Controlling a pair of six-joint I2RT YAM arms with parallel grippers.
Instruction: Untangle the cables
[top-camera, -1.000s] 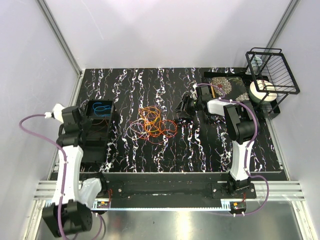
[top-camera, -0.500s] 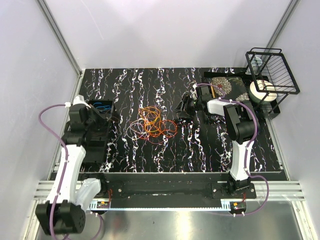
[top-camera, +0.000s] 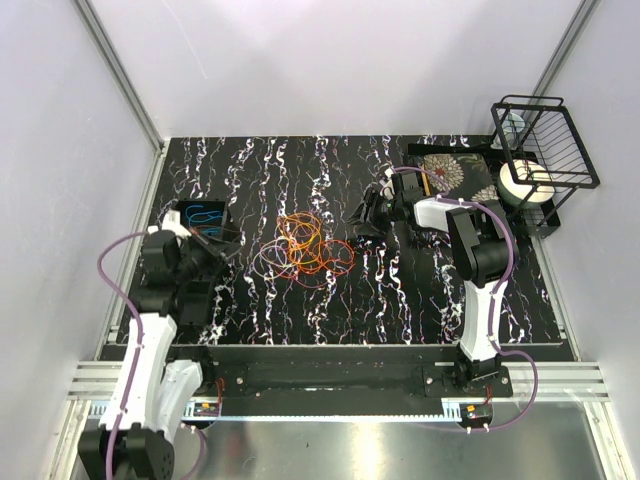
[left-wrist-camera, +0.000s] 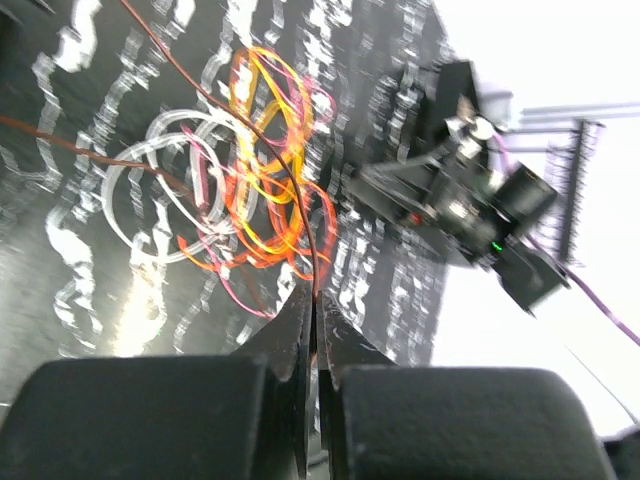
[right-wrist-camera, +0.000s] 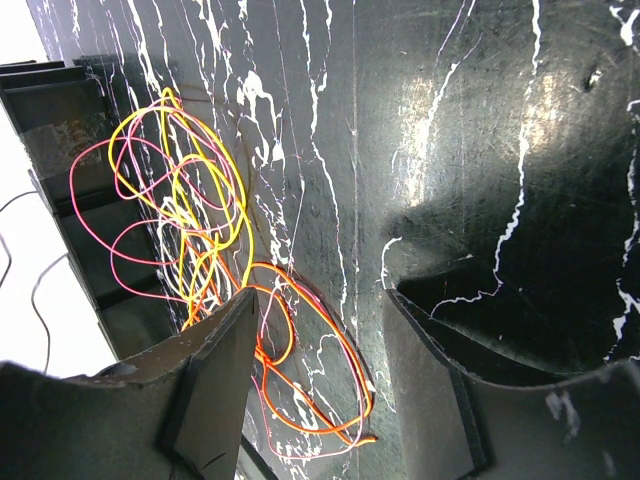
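The cables (top-camera: 305, 250) lie in a loose tangle of orange, yellow, red and pale violet loops at the table's middle. They also show in the left wrist view (left-wrist-camera: 255, 190) and the right wrist view (right-wrist-camera: 200, 230). A blue cable (top-camera: 203, 214) lies apart in a black tray (top-camera: 176, 212) at the left. My left gripper (top-camera: 225, 243) is left of the tangle. In its wrist view the left gripper (left-wrist-camera: 316, 300) is shut on a thin red wire (left-wrist-camera: 285, 175) that passes in front of the tangle. My right gripper (top-camera: 365, 222) is open at the tangle's right edge, with an orange loop (right-wrist-camera: 330, 400) on the table between its fingers (right-wrist-camera: 215, 345).
A black wire rack (top-camera: 545, 130) stands at the back right with a white roll (top-camera: 525, 183) below it. A floral mat (top-camera: 445, 170) lies behind the right gripper. Grey walls close in the table on the left, back and right.
My left arm has swung from over the black tray toward the near side and the right, bringing its gripper closer to the tangle. The right arm and the tangle have not moved.
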